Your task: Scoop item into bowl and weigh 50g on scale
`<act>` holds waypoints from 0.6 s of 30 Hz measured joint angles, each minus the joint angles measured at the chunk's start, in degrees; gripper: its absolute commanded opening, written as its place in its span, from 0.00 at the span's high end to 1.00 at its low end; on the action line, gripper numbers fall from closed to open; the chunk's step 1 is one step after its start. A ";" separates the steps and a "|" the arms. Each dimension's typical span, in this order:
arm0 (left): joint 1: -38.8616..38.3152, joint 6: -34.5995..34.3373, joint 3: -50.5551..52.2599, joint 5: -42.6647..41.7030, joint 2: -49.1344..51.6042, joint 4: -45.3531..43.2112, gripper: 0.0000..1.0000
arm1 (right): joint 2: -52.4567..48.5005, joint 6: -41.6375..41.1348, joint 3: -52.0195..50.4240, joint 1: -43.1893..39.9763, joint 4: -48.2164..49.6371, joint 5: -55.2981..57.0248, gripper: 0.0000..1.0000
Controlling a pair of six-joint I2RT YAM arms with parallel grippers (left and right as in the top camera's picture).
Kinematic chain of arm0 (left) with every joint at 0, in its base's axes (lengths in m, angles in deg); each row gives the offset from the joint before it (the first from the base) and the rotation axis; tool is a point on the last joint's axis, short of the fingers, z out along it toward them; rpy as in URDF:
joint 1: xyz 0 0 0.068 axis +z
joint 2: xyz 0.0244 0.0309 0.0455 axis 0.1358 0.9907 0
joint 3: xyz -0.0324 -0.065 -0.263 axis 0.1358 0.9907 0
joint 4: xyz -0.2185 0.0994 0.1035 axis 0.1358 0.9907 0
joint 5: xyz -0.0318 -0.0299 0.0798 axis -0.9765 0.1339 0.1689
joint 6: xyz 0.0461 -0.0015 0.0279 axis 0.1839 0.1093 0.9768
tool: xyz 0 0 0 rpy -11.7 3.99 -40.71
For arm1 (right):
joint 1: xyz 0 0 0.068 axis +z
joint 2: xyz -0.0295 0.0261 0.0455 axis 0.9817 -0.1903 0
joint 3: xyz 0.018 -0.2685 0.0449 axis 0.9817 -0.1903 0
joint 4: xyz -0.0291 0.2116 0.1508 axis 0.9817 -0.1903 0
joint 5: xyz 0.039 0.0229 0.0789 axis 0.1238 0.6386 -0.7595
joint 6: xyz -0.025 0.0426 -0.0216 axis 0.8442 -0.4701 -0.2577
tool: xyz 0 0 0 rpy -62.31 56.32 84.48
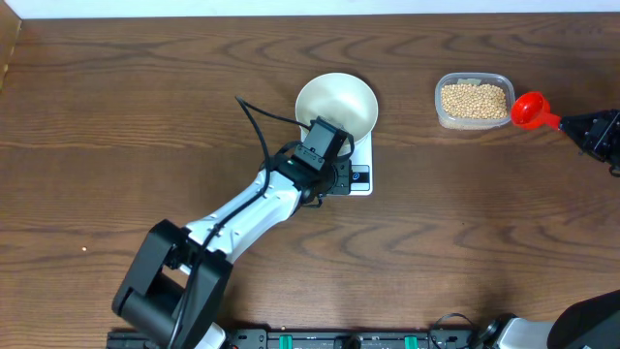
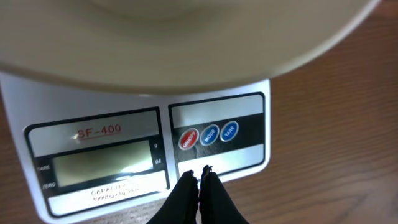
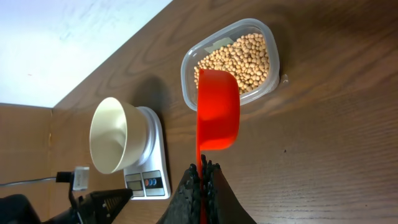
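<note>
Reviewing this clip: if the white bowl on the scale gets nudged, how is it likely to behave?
The bowl looks empty, so it is probably light and easy to shift. It sits on the smooth scale and overhangs its edges, so a push may slide it off-centre or tip it. It looks rigid, likely keeping shape if gripped.

A dark brown, wood-grained tabletop (image 1: 465,252) spreads evenly lit on every side of the left tool (image 2: 199,170), ending well beyond it at a pale white surface (image 1: 291,6), with a lighter wooden panel (image 1: 8,48) far to its left.
</note>
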State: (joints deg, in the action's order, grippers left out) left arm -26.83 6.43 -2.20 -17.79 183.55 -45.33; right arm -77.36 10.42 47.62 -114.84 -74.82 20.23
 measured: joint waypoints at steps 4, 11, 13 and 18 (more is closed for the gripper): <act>0.00 0.17 0.04 0.00 1.42 -1.84 0.93 | 0.00 0.02 0.00 0.00 0.00 0.00 0.99; 0.00 0.22 0.04 0.00 3.39 -4.00 0.93 | 0.00 0.02 0.00 0.00 0.00 0.02 0.99; 0.00 0.37 0.04 0.00 3.96 -4.17 0.93 | 0.00 0.02 0.00 0.00 0.00 0.04 0.99; 0.00 1.27 0.07 0.00 4.37 -5.25 0.93 | 0.00 0.02 0.00 0.00 0.00 0.07 0.99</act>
State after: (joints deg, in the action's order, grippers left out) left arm -26.83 7.70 -2.13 -17.79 187.92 -50.58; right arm -77.36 10.44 47.62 -114.84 -74.82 20.29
